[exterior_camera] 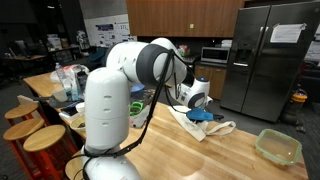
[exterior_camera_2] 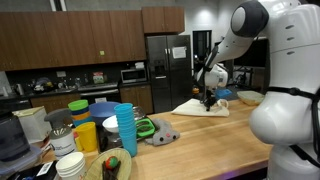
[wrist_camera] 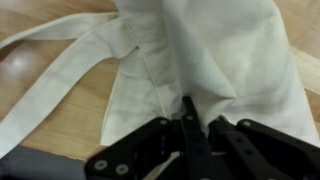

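Hand (wrist_camera: 197, 118) tight on white cloth bag (wrist_camera: 225, 50)

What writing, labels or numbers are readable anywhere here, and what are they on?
No text is legible in any view.
Paper sheets on the refrigerator: too blurred to read.
Posters at the back: too small to read.
White cloth bag: no print visible.

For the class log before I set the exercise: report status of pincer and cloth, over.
Pincer shut on cloth. Cloth bunched on wooden counter, straps trailing. Tub stands apart from it.
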{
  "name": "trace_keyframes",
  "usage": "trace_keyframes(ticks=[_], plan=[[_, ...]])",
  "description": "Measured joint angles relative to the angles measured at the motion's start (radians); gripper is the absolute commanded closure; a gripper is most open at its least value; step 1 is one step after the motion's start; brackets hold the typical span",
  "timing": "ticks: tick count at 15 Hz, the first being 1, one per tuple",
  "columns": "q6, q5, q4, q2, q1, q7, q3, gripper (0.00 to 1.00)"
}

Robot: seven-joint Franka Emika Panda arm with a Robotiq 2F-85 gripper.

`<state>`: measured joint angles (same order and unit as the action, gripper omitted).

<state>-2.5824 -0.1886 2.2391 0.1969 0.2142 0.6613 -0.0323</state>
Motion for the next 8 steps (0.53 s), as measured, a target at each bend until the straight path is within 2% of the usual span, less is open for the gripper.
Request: trace_keyframes(ticks=[4, 8], plan=[[-0.077, -0.127, 0.139, -0.086, 0.036, 0.116, 0.034, 0.99], [-0.109, -0.327, 0.241, -0.155, 0.057, 0.288, 0.084, 0.99]])
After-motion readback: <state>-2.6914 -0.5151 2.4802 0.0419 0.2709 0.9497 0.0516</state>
